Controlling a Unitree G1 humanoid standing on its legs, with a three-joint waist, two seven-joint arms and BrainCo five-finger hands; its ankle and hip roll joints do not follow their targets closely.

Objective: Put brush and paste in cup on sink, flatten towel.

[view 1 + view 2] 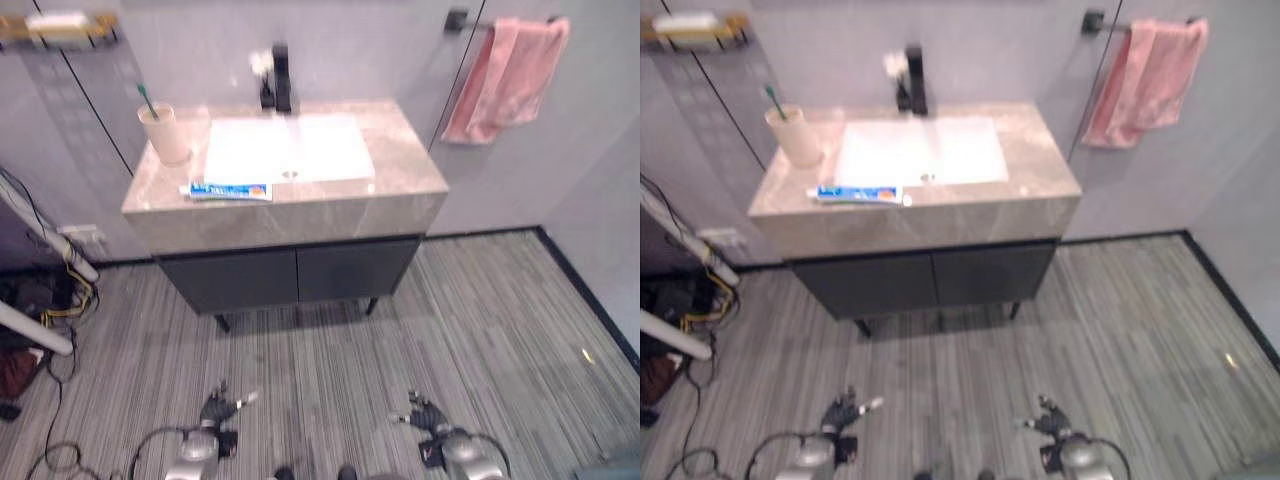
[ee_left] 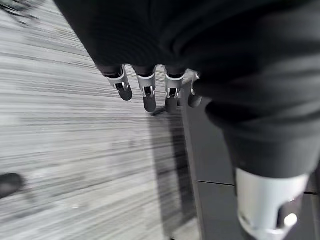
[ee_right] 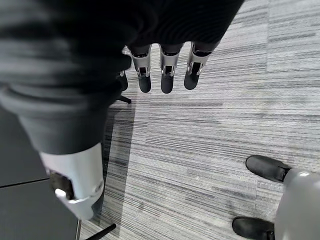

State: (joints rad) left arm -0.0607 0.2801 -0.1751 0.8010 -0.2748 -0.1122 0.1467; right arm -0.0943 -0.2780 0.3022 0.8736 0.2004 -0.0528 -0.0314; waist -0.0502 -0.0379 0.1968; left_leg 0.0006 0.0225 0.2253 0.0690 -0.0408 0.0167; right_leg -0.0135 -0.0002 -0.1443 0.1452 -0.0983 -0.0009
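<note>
Both robot hands hang relaxed, empty; approach counter, pinch paste mid-tube for cup.

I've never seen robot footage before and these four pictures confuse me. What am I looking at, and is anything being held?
A two-armed humanoid robot stands facing a bathroom vanity. The two wide pictures come from cameras on its head, looking down. Its left hand and right hand hang low over the striped floor, fingers relaxed, holding nothing. The two close-ups are from wrist cameras, looking along each hand at the floor. On the stone countertop a toothpaste tube lies before the white basin. A toothbrush stands in the cup. A pink towel hangs bunched on the wall bar.
</note>
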